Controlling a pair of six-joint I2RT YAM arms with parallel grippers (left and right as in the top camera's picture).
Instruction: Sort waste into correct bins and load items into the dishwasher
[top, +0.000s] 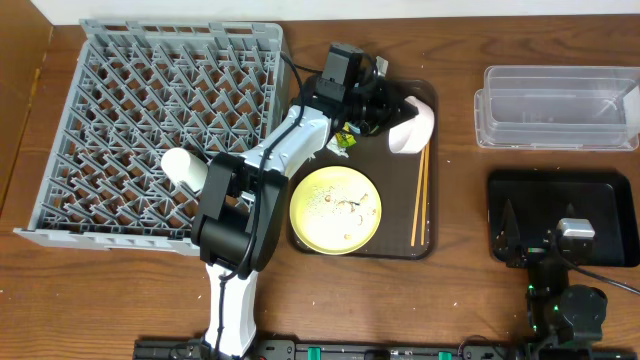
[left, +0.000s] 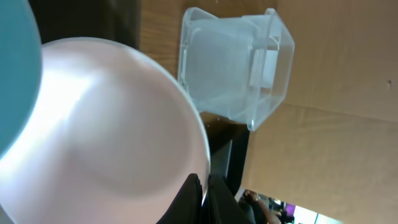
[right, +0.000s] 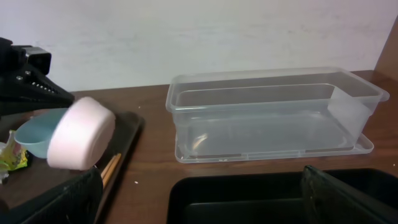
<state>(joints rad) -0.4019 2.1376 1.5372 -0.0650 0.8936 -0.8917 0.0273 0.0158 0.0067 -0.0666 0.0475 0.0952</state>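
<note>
The left fingers (left: 219, 202) are pinched narrow on the rim of the pinkish-white round bowl (right: 81, 134), one inside and one outside. The bowl is tipped on its side, its base turned toward the right end of the desk (top: 460, 290). It is over the far right corner of the dark brown rectangular serving tray (top: 395, 170); whether its lower edge touches the tray cannot be told.

Just beside the bowl, nearer the left arm, sits the light blue bowl (right: 34, 137), and next to that the small yellow-green snack wrapper (top: 345, 140).

On the near half of the same tray lies the large yellow round plate (top: 335, 208) with pale food scraps (top: 345, 205) on it. The pair of wooden chopsticks (top: 420, 195) lies along the tray's right side.

To the left is the large square grey plastic dish rack (top: 150, 100), with the small cream cup (top: 185, 165) lying among its pegs near the front.

The right fingers (right: 68, 199) are spread wide and hold nothing. They hang over the shallow black rectangular tray (top: 600, 200), with the clear plastic rectangular tub (top: 560, 105) just beyond it.
</note>
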